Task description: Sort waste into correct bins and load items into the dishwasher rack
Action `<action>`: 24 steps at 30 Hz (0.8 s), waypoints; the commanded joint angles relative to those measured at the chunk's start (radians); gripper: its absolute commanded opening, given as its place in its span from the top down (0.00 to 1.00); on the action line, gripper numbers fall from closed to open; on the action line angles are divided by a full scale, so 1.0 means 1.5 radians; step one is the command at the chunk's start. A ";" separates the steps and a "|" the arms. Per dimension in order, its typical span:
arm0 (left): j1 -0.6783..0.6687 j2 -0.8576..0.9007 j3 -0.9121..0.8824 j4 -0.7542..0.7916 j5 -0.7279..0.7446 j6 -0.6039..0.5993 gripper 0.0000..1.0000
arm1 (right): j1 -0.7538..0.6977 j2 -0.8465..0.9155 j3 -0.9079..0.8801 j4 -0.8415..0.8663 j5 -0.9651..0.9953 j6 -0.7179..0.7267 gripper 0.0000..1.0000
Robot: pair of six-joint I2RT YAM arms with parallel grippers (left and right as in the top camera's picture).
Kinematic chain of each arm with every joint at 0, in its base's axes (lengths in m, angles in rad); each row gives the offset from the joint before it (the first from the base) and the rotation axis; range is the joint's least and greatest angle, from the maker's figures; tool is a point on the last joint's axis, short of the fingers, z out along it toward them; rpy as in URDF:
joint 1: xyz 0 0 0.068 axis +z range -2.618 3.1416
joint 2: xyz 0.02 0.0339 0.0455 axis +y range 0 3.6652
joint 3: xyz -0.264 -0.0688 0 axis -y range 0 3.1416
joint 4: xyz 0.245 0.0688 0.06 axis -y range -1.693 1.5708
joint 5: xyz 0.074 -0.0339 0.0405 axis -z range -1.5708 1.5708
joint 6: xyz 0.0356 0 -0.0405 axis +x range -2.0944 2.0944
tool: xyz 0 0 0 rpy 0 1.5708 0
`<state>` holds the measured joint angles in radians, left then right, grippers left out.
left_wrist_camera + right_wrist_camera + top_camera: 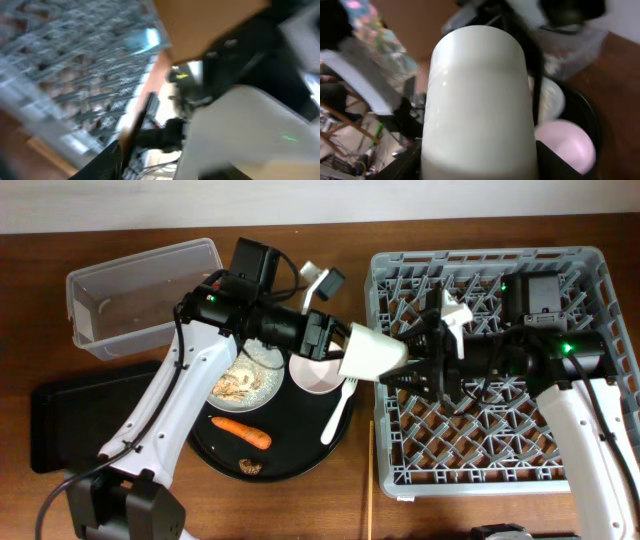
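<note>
Jaws of right gripper pinch the white cup, which is held on its side in the air at the left edge of the rack. Left gripper sits close by the cup's wide end. Its jaws: partly open, wrist view blurred. Fork and carrot lie on the round tray.

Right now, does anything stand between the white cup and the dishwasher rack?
Nothing visible does. The white cup, in the right gripper, hangs at the left edge of the dishwasher rack; only that gripper's own arm lies over the rack.
</note>
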<state>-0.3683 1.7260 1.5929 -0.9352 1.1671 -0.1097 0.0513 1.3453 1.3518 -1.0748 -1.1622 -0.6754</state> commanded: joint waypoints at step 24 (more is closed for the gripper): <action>0.047 -0.005 0.005 -0.185 -0.574 0.002 0.51 | -0.362 0.169 0.023 -0.104 0.756 0.524 0.01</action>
<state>-0.2996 1.7260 1.5963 -1.2118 0.3130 -0.1131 -0.4850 1.6112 1.3613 -1.2259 0.0349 0.1028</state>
